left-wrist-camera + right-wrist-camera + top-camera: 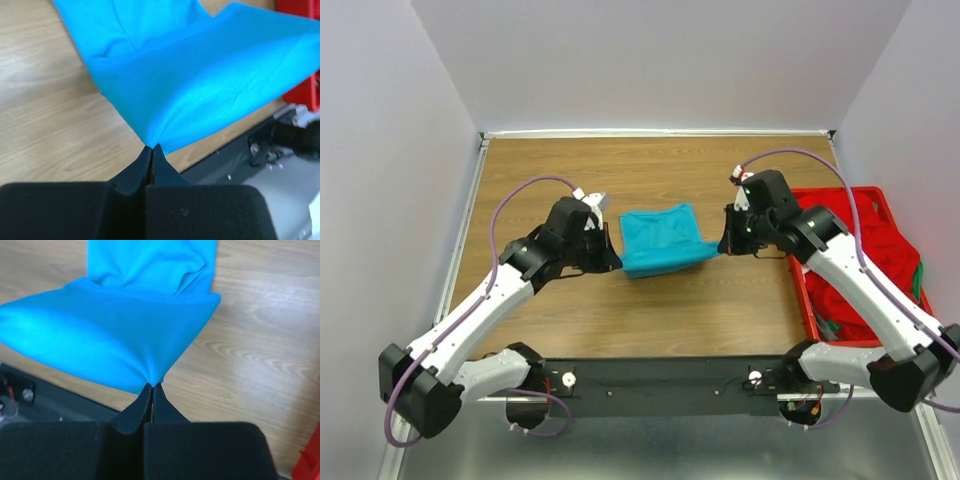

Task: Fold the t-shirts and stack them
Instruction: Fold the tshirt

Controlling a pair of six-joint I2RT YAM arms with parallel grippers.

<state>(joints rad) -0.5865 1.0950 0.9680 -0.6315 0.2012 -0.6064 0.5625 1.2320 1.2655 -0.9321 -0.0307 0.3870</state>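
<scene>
The teal t-shirt [662, 240] hangs stretched between my two grippers above the middle of the wooden table. My left gripper [617, 264] is shut on its near left corner; in the left wrist view the cloth [200, 75] fans out from my closed fingertips [151, 148]. My right gripper [721, 247] is shut on its near right corner; in the right wrist view the cloth [115, 335] fans out from my closed fingertips [152, 386]. The shirt's far part rests on the table. Red and green shirts [865, 270] lie heaped in the crate at the right.
A rigid red plastic crate [800, 285] stands at the table's right side, next to my right arm. The black base rail [660, 378] runs along the near edge. White walls enclose the table on the left, far side and right.
</scene>
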